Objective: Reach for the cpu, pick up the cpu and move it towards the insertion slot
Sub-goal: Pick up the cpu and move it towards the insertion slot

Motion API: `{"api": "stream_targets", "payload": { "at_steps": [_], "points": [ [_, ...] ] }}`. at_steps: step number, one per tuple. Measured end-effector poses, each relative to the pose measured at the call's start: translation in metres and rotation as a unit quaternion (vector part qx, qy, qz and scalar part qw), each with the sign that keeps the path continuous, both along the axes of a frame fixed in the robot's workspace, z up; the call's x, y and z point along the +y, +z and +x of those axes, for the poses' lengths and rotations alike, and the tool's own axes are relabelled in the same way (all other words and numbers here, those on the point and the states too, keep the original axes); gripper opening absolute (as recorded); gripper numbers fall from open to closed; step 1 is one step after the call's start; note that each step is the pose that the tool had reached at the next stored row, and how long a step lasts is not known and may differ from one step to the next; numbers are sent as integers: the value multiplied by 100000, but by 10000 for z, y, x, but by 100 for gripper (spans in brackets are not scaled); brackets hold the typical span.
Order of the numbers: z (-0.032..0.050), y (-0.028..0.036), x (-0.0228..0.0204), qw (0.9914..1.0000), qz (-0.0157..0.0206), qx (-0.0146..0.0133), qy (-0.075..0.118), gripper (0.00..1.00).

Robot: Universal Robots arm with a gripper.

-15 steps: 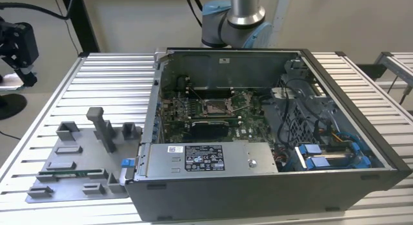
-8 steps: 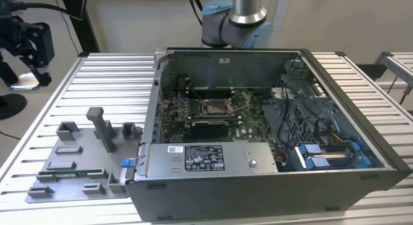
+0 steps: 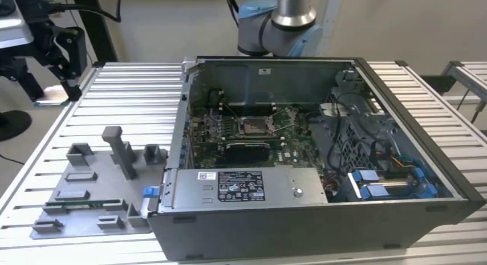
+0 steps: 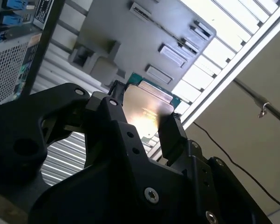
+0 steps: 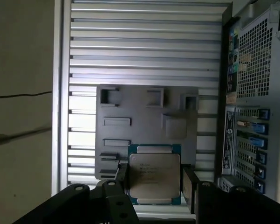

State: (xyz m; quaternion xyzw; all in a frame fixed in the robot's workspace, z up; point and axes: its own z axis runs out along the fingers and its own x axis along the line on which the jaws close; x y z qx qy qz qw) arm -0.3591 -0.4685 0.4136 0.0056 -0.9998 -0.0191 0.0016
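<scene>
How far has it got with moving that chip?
The pick-up looks done: the gripper is shut on the cpu and holds it above the grey tray. Not yet done: the cpu is not at the insertion slot, which looks empty inside the computer case.

In the exterior view the arm (image 3: 295,8) stands at the far side of the scene, a silver tube rising straight up from a blue-grey joint. In both wrist views the black claw (image 5: 154,182) (image 4: 142,119) is clamped on the cpu (image 5: 153,172) (image 4: 146,105). One finger (image 5: 189,186) (image 4: 170,130) presses on each of two opposite edges, and the chip's silvery top faces the first wrist camera.
</scene>
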Motion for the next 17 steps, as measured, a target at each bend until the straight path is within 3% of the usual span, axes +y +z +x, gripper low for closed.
{"api": "stream_targets", "payload": {
  "at_steps": [17],
  "points": [
    [494,0,0,100000,1,71,1,0]
  ]
}}
